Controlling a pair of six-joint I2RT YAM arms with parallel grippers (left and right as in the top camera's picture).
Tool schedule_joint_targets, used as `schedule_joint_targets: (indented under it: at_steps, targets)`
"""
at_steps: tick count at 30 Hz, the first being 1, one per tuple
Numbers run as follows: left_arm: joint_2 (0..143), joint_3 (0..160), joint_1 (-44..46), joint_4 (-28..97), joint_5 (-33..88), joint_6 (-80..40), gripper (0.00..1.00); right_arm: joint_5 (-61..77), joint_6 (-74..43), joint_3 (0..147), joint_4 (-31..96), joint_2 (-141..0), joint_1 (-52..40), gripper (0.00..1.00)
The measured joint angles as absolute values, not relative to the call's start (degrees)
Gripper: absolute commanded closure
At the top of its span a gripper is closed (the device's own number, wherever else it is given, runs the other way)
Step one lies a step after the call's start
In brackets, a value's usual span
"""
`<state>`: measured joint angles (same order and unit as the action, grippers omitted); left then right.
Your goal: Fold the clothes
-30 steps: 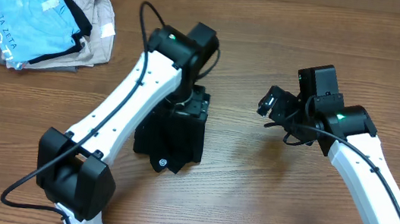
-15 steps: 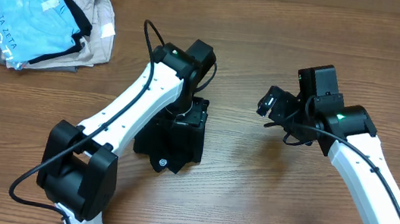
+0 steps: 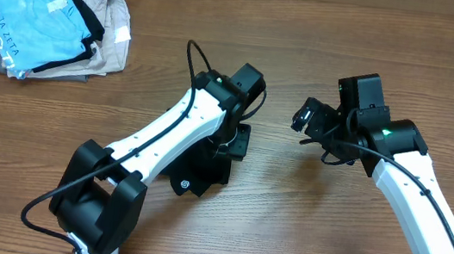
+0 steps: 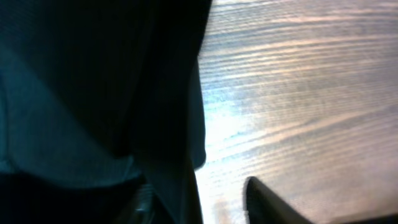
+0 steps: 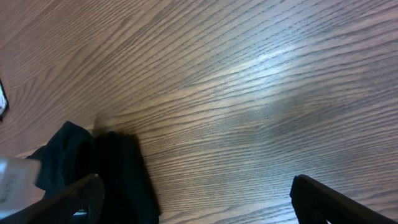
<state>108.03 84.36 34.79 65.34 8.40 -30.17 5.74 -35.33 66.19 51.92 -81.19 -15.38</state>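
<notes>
Looking down on a black T-shirt (image 3: 202, 173) lying as a narrow folded bundle near the middle of the worktop (image 3: 284, 229), its tiny white logo facing up at the near end and much of its far half sitting hidden under the left arm (image 3: 165, 137). Reaching the left fingers (image 4: 273, 205) down at the bundle's far right edge. In the wrist view, catching only one dark fingertip over bare wood, with black cloth filling the left side and hanging just beside it. Closing these fingers, now about half open, and not yet gripping any cloth. Holding the right fingers (image 5: 329, 202) spread wide apart and empty, with wood grain and an edge of the T-shirt showing between them, off to the right of the T-shirt and well apart from it. Noticing a pile of other clothes (image 3: 110, 22) resting at the far left corner, a light blue shirt (image 3: 36, 21) with lettering lying on top of beige and grey pieces.
</notes>
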Motion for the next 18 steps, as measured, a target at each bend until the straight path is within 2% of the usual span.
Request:
schedule_joint_targets:
  at_steps: [4, 5, 7, 13, 15, 17, 18]
  targets:
    - [108.03, 81.28, 34.76, 62.61, 9.26, -30.68, 0.92, 5.76, -35.33, 66.19, 51.88, -81.19, -15.38, 0.00]
    - [108.03, 80.95, 34.79, 62.04, 9.56, -30.96, 0.96, 5.76, -35.31, 66.19, 51.83, -81.19, -15.35, 0.00]
    - [108.03, 80.71, 34.92, 60.69, 10.48, -31.00, 0.96, 5.74, -35.31, 66.19, 51.86, -81.19, -15.35, 0.00]
    - [108.03, 80.71, 37.21, 58.19, 12.27, -30.94, 0.85, 5.76, -35.35, 66.19, 51.83, -81.19, -15.35, 0.00]
    - [108.03, 80.71, 38.37, 58.22, 12.62, -30.87, 0.73, 5.74, -35.33, 66.19, 51.83, -81.19, -15.38, 0.00]
    - [108.03, 80.71, 39.40, 58.22, 13.06, -30.06, 0.55, 5.74, -35.33, 66.19, 51.81, -81.19, -15.38, 0.00]
    - [108.03, 80.71, 39.70, 58.28, 13.32, -30.00, 0.53, 5.74, -35.33, 66.19, 51.83, -81.19, -15.38, 0.00]
